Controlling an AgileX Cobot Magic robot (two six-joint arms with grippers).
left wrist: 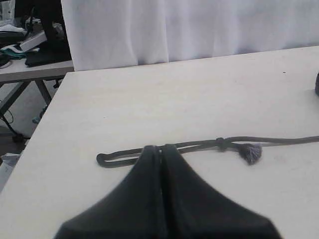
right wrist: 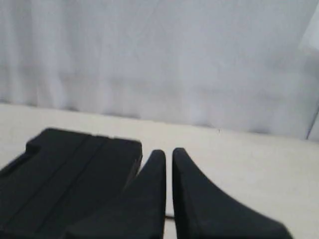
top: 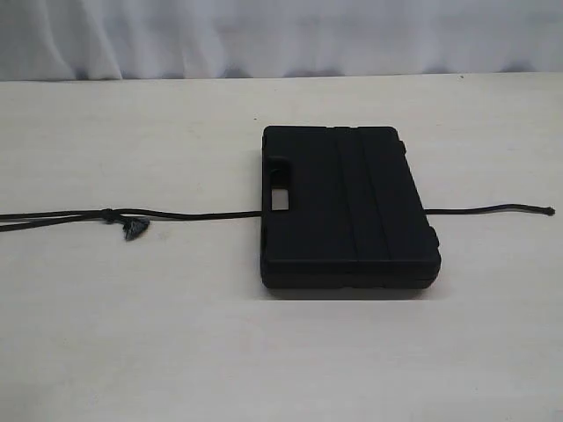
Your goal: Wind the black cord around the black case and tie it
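Black cord [top: 202, 214] lies flat on desk [top: 132, 352], passing under black case [top: 347, 207] | left end effector [left wrist: 160, 148] together, empty, cord's doubled end just ahead | right end effector [right wrist: 169, 152] together, empty, case beside it | step: wrapping not begun | next: open, pinch a cord end

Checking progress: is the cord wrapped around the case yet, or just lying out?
Not wrapped. The cord lies stretched on the table, emerging from either side of the case; none crosses its top.
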